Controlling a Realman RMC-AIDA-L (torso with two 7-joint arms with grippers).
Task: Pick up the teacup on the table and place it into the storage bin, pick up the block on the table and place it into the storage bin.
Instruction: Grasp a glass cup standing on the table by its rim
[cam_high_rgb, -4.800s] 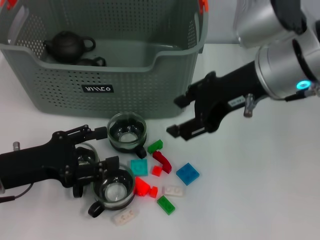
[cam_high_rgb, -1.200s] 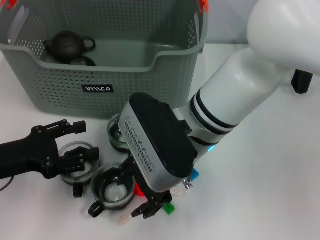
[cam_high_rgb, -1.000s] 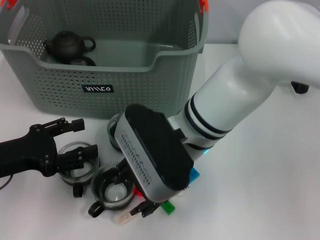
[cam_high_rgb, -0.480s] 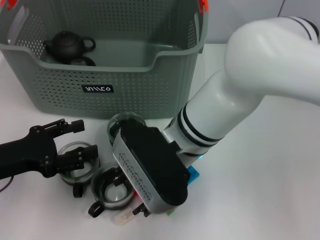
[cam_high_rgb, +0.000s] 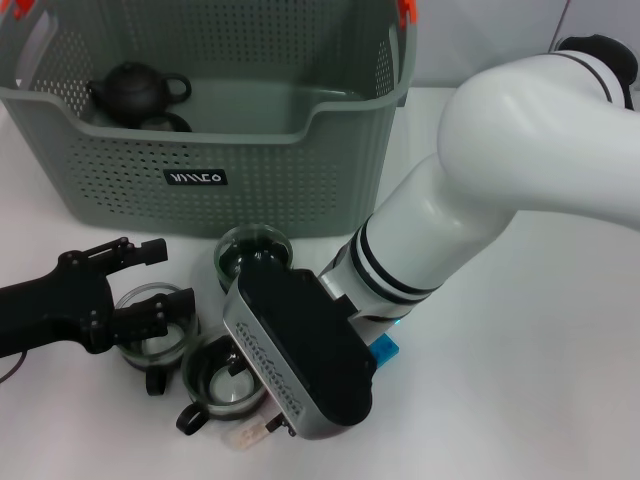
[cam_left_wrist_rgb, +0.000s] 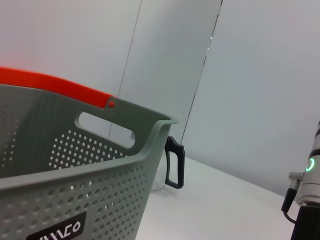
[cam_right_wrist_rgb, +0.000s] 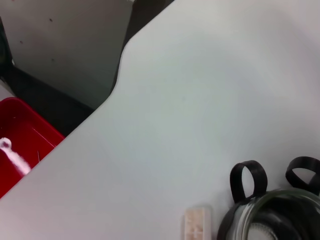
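The grey-green storage bin (cam_high_rgb: 200, 150) stands at the back left with a black teapot (cam_high_rgb: 135, 90) inside. Three glass teacups sit in front of it: one by the bin wall (cam_high_rgb: 250, 255), one nearest me (cam_high_rgb: 222, 385), one to the left (cam_high_rgb: 150, 335). My left gripper (cam_high_rgb: 152, 282) is open at that left teacup, its near finger over the rim. My right wrist (cam_high_rgb: 300, 350) hangs low over the blocks and hides most of them. A blue block (cam_high_rgb: 384, 350) and a white block (cam_high_rgb: 245, 436) peek out. The right wrist view shows the white block (cam_right_wrist_rgb: 196, 226) beside a teacup (cam_right_wrist_rgb: 272, 217).
The left wrist view shows the bin's corner (cam_left_wrist_rgb: 100, 165) with its orange handle clip (cam_left_wrist_rgb: 50, 82) and a large black handle (cam_left_wrist_rgb: 172, 162) behind it. A red container (cam_right_wrist_rgb: 20, 135) sits below the table's edge. White tabletop (cam_high_rgb: 520, 400) stretches to the right.
My right arm came from the right and dropped over the blocks, sliding a little further toward the near left in the last second. The left gripper shifted left earlier and now holds still.
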